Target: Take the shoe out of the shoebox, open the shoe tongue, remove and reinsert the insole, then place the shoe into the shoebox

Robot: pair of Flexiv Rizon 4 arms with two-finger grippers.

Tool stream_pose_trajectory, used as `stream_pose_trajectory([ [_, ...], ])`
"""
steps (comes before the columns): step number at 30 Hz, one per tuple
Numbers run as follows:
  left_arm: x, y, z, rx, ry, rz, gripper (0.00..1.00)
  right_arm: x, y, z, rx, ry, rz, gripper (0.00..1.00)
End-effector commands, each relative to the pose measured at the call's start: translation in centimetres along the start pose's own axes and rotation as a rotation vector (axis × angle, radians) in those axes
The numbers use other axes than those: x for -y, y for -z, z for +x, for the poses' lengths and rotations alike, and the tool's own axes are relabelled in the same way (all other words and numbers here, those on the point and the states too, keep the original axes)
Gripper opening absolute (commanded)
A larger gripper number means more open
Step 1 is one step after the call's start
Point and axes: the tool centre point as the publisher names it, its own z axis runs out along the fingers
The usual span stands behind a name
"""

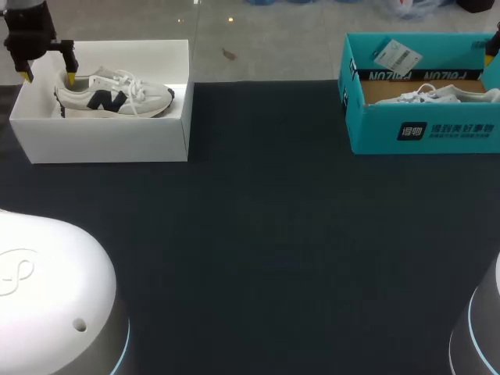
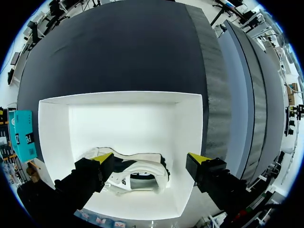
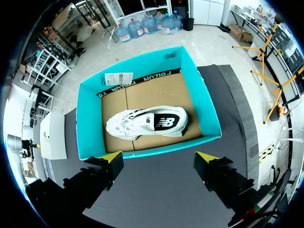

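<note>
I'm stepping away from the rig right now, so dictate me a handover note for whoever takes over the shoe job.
Left hand: open, above the heel end of the cream shoe in the white shoebox, nothing gripped.
Right hand: open, above a wall of the teal shoebox; white shoe inside, untouched.
Done: nothing visible; both shoes lie in their boxes.
Left: lift shoe out, open tongue, insole out and in, shoe back.
</note>
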Motion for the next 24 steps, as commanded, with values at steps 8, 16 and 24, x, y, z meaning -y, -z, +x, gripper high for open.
stream_pose_trajectory([
  [8, -4.7, 0.0, 0.5, 0.007, -0.024, 0.065, 1.00, 0.0, 0.0, 0.1, 0.000, -0.001, -0.001, 1.00],
  [16, -6.7, -1.2, 0.6, -0.014, -0.030, 0.067, 1.00, 0.0, 0.0, 0.1, 0.000, -0.001, -0.001, 1.00],
  [24, -7.3, -3.0, 0.5, -0.026, -0.014, 0.042, 1.00, 0.0, 0.0, 0.1, 0.000, -0.001, -0.001, 1.00],
])
